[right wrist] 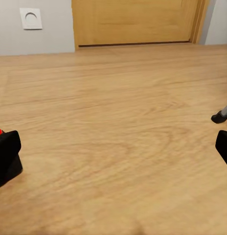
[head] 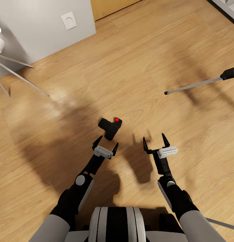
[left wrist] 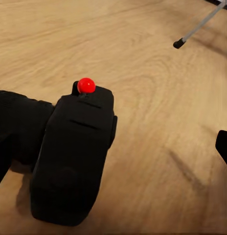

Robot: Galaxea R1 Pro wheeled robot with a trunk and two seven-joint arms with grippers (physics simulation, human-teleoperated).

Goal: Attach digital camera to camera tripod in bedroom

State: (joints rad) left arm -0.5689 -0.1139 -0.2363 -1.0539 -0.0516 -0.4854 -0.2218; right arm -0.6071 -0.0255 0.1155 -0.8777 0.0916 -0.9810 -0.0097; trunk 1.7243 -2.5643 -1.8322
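So the digital camera (head: 110,127) is just lying on the wooden floor (head: 130,67) of the bedroom, a bit left of centre in the head view, right in front of the robot. It's a small black boxy thing with a red button (head: 117,119) on top — the left wrist view has it up close (left wrist: 69,156), button (left wrist: 86,85) poking up from the body.

The left gripper (head: 105,144) sits low, just short of the camera, jaws spread open with nothing between them. Its tips are near the camera's near side, but I can't tell if they actually touch it. The right gripper (head: 154,143) is off to the side of the camera, also hovering low over bare floor — jaws wide open, holding nothing.

The camera tripod (head: 201,84) is over on the right, well apart from the camera. What you get in the head view is one silvery leg ending in a black foot (head: 166,92), with a black joint near the picture's edge. The left wrist view catches that foot (left wrist: 178,44) too, and the right wrist view has a foot (right wrist: 220,117) at its edge.

Further back there's a pale grey wall (head: 36,30) with a white wall plate (head: 69,20), and an oak door (right wrist: 135,22). At the far left, some thin pale legs (head: 19,77) of a piece of furniture I can't identify.
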